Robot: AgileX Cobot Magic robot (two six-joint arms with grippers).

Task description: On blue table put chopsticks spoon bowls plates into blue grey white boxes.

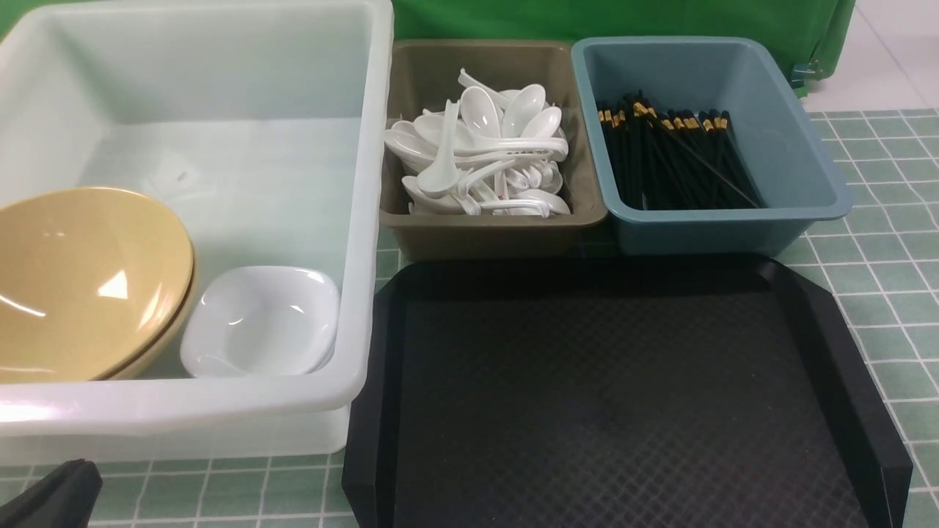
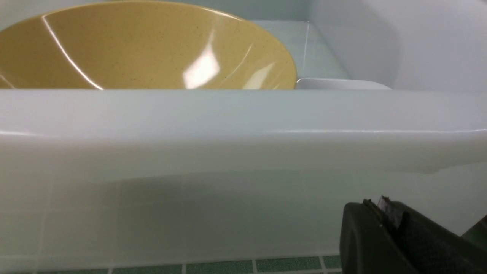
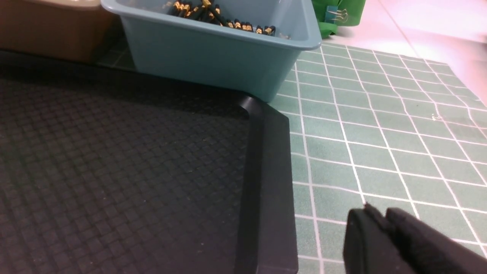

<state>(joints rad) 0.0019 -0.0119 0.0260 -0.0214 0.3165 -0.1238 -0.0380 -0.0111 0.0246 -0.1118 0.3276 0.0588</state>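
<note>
The white box [image 1: 367, 220] at the left holds stacked tan bowls [image 1: 81, 279] and small white plates [image 1: 260, 319] beside them. A heap of white spoons [image 1: 484, 154] fills the grey box [image 1: 411, 81]. Black chopsticks [image 1: 675, 158] with gold bands lie in the blue box [image 1: 792, 132]. My left gripper [image 1: 51, 491] is shut and empty, above the blue table [image 1: 880, 220] just outside the white box's near wall [image 2: 228, 152]. My right gripper [image 3: 376, 211] is out of the front view. It hovers shut and empty over the cloth beside the tray's right rim.
A flat black textured tray [image 1: 609, 396] lies in front of the grey and blue boxes with nothing on it. A green drape [image 1: 587, 18] hangs behind the boxes. The cloth's right edge meets pale floor [image 3: 437, 23].
</note>
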